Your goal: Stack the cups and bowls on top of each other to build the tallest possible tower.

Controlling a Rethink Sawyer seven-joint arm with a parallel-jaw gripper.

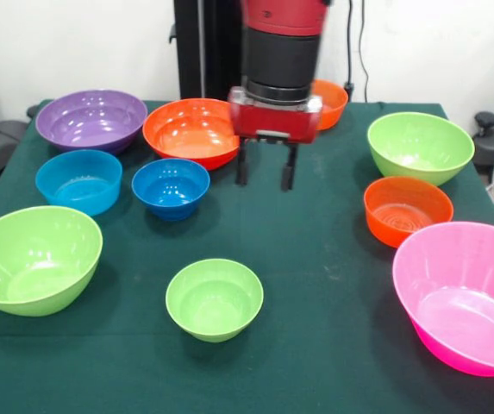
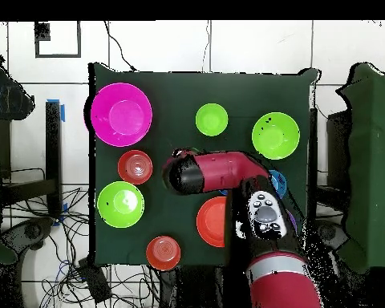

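Bowls (image 1: 214, 298) on table (image 1: 315, 259): 3 green, 3 orange, 2 blue, 1 purple, 1 pink; pincer (image 1: 265, 175) wide, empty.

A: What colours are around the gripper (image 1: 265, 175)?

B: It's black fingers under a red block, over a dark green cloth (image 1: 315, 345). Right behind it there's a big orange bowl (image 1: 191, 131), beside it a blue bowl (image 1: 171, 187), a lighter blue one (image 1: 78, 180) and a purple bowl (image 1: 91, 119) further out.

A: And the other side?

B: Lime bowl (image 1: 420, 146), ribbed orange one (image 1: 407, 210), pink bowl (image 1: 464, 293).
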